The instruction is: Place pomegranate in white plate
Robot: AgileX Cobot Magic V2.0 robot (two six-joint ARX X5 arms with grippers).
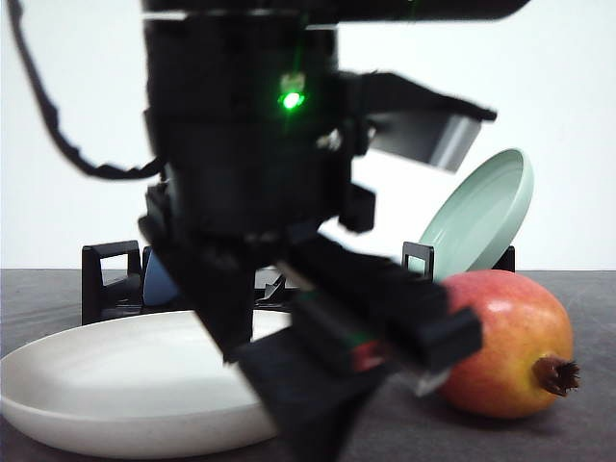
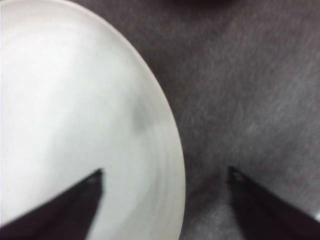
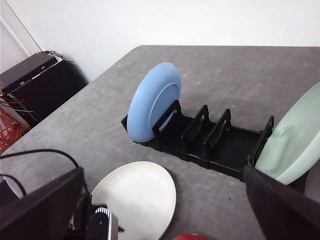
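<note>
Pomegranate (image 1: pixel 505 346) rests on the grey table (image 3: pixel 100 125), just right of the white plate (image 1: pixel 115 395) (crown pointing right). Left gripper (image 2: pixel 165 200) spread, empty; right gripper (image 3: pixel 165 210) likewise spread.

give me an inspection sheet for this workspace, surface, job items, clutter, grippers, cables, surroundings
Surface: grey speckled table.
Job's things: pomegranate on the table right of the white plate; plate flat, nothing in it.
Clutter: black rack holding an upright blue plate and a leaning pale green plate.
Grippers: left gripper open over the white plate's edge; right gripper open.
Cables: black cable hanging.
Surroundings: white wall, dark equipment beside the table.
</note>
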